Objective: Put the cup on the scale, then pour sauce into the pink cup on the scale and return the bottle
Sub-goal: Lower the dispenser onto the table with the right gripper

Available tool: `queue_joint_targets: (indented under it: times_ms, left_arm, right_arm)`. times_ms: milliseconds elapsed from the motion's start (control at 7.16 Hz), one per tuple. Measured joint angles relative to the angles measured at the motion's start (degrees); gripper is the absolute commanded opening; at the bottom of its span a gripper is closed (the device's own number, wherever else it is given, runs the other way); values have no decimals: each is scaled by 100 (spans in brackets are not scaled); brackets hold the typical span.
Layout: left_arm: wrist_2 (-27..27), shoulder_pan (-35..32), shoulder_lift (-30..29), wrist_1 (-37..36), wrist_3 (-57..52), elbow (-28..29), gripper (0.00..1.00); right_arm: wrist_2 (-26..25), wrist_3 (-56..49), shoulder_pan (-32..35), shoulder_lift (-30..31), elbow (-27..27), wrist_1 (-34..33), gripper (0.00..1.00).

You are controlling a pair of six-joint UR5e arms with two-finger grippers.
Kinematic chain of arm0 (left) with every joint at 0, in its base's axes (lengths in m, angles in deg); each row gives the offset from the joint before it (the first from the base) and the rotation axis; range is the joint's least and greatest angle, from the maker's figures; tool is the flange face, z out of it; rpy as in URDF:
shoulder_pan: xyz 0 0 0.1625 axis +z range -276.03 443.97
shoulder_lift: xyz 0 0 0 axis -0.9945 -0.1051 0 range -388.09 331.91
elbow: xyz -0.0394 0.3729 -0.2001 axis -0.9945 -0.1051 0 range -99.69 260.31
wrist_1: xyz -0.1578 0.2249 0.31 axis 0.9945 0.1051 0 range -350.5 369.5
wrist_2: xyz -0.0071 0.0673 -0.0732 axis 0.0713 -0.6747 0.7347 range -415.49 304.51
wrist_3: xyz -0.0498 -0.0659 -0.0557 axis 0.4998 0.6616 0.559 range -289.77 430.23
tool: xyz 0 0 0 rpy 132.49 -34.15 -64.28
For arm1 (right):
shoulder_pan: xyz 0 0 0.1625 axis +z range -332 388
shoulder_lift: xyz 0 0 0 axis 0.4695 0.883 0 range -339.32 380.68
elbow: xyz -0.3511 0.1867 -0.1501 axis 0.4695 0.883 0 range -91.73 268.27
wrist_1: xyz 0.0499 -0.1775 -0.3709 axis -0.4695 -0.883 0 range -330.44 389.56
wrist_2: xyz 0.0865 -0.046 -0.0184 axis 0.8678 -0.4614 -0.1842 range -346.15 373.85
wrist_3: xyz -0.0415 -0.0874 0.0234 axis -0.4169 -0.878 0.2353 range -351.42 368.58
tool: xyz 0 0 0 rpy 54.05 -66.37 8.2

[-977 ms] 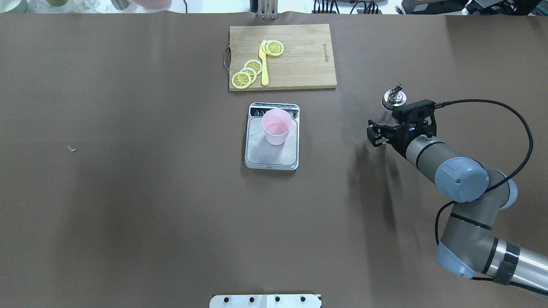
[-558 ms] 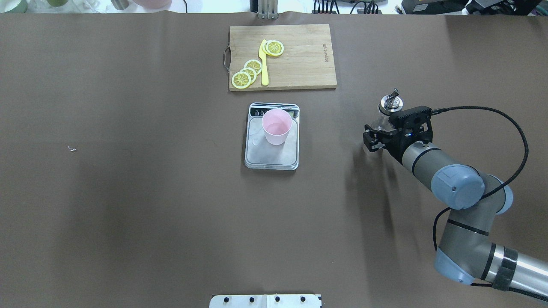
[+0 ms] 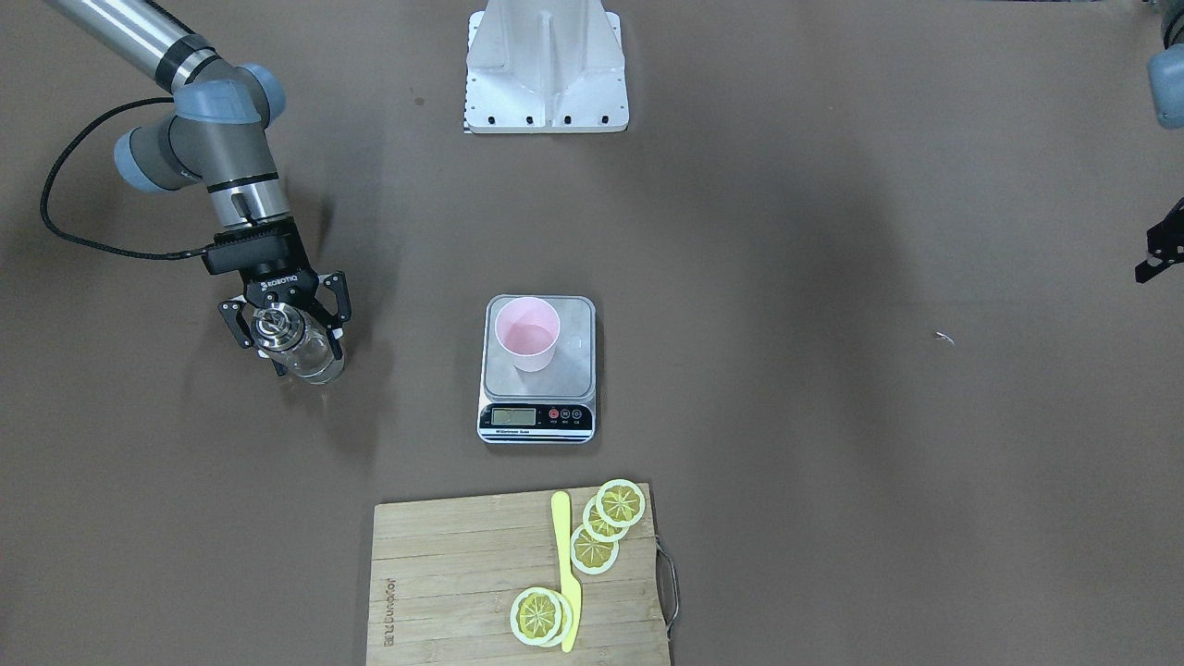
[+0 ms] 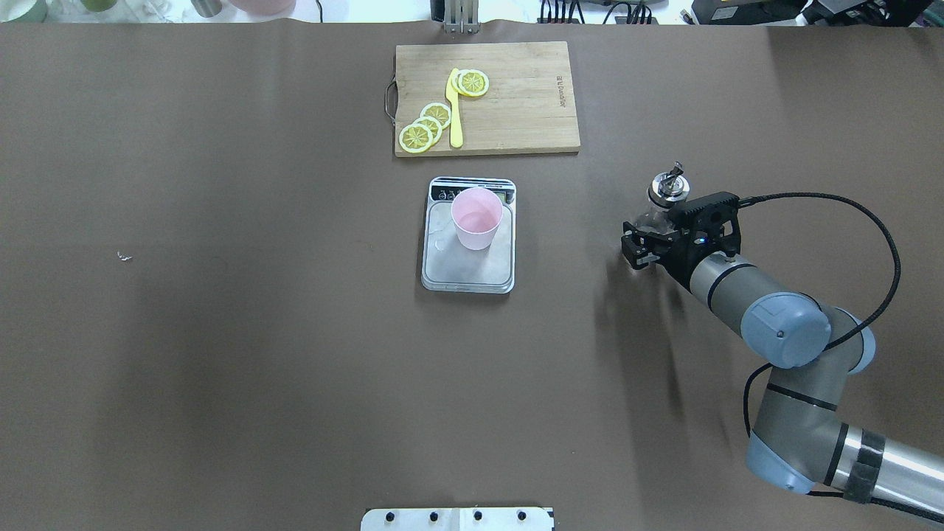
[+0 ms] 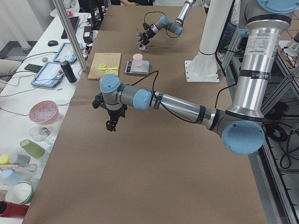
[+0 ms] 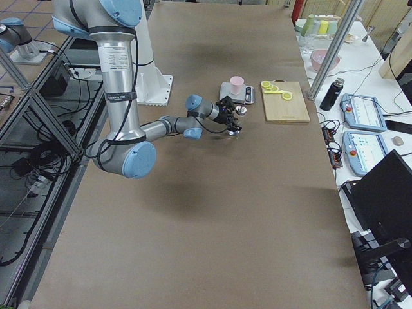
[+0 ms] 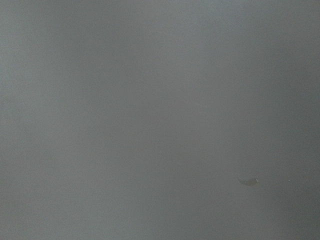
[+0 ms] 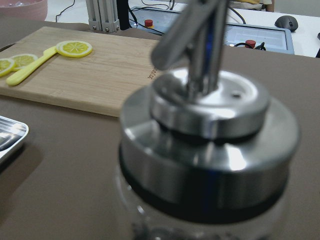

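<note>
Gripping the bottle point(image 3: 310, 356) by its glass body, the right hand point(image 3: 289, 331) held it upright at the desk's side, well apart from the scale point(image 3: 575, 368), probably to set it down. The cup point(image 3: 527, 335) stood on the scale's plate. Whether the left hand point(image 3: 1161, 254) was open could not be told.

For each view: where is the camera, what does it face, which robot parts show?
Front-facing: across the table, facing the base; right gripper holds the bottle.
Overhead: behind robot, looking down; right arm only.
Exterior left: table end; left gripper near.
Exterior right: opposite end; right arm near.
Left wrist: bare table only.
Right wrist: bottle close up.
Front-facing and overhead share the cup on the scale.
</note>
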Motion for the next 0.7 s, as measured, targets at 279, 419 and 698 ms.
queue_joint_targets:
  times_ms: [279, 419, 698]
  left_arm:
    - [0, 0, -5, 0, 2, -1, 98]
    - [0, 0, -6, 0, 6, -1, 98]
    - [0, 0, -15, 0, 17, -1, 98]
  right_arm:
    - [-7, -61, -3, -2, 4, 12, 99]
    - [-22, -65, -3, -2, 9, 14, 100]
    - [-32, -72, -3, -2, -11, 14, 100]
